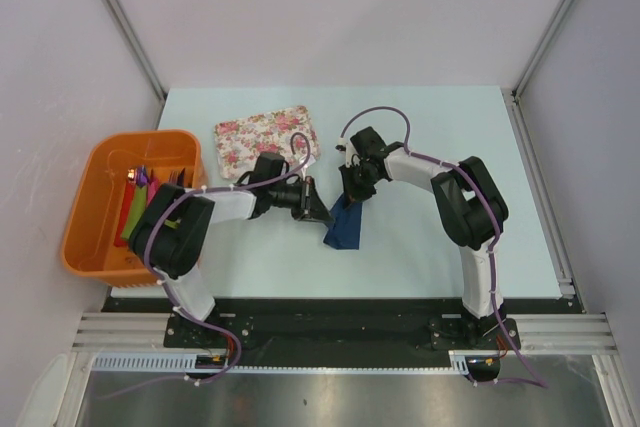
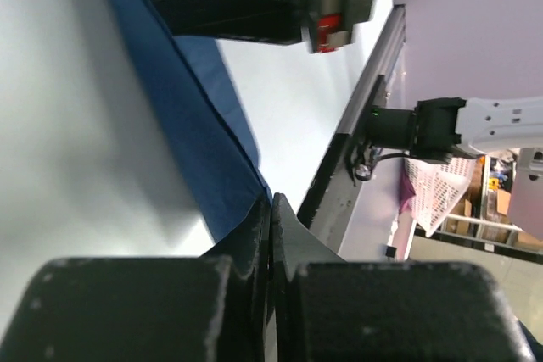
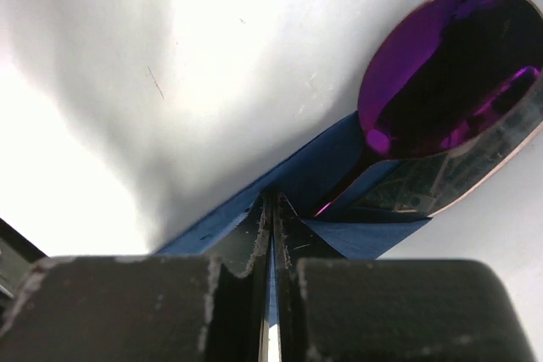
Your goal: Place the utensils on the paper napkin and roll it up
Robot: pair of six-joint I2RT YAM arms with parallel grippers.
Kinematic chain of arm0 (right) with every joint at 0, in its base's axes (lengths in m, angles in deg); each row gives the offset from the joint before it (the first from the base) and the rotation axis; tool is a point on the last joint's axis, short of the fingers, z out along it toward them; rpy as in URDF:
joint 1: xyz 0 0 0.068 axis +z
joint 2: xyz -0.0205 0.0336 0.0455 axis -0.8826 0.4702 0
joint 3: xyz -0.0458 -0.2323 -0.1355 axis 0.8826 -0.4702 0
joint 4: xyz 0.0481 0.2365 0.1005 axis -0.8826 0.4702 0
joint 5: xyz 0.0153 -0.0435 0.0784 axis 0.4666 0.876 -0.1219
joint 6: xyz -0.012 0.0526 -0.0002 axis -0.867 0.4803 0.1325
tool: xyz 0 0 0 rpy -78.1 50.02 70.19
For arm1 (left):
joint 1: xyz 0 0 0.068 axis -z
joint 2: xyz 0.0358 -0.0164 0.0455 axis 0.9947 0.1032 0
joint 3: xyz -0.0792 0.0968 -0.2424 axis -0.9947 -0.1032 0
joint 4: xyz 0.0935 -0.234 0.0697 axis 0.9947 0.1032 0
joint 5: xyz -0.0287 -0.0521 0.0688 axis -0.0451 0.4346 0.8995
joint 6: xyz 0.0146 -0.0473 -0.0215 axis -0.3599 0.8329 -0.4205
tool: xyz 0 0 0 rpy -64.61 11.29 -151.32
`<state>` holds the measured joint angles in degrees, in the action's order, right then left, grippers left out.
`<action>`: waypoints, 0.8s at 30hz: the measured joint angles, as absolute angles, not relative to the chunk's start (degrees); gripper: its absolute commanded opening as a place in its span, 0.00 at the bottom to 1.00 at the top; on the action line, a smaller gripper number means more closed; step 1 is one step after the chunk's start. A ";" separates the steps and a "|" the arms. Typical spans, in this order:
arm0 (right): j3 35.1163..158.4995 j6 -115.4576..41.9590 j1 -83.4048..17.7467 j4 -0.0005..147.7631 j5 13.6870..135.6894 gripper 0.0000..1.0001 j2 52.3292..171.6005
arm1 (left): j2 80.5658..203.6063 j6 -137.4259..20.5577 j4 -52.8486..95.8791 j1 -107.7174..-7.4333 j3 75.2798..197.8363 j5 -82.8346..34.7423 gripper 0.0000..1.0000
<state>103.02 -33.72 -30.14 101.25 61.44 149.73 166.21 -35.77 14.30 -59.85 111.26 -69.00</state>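
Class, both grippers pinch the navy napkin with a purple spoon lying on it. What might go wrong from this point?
1. The left gripper and right gripper are both shut on the thin paper napkin; pulling in different directions may tear it.
2. The bowl of the purple spoon juts past the napkin's edge, so it may slide out during rolling.
3. The two grippers sit close together and might collide.

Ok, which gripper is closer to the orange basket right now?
Left. The left gripper is mid-table, to the right of the orange basket, at the paper napkin's left edge; the right gripper is farther right, at the napkin's far end.
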 measured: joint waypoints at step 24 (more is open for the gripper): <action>103.00 -33.06 -31.26 100.42 58.56 0.13 149.73 | 179.54 -33.06 13.66 -54.12 115.55 -64.84 0.00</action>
<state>103.00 -33.06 -31.26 100.42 58.56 149.73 179.54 -33.06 13.66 -54.12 115.55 -64.84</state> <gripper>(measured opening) 0.102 0.006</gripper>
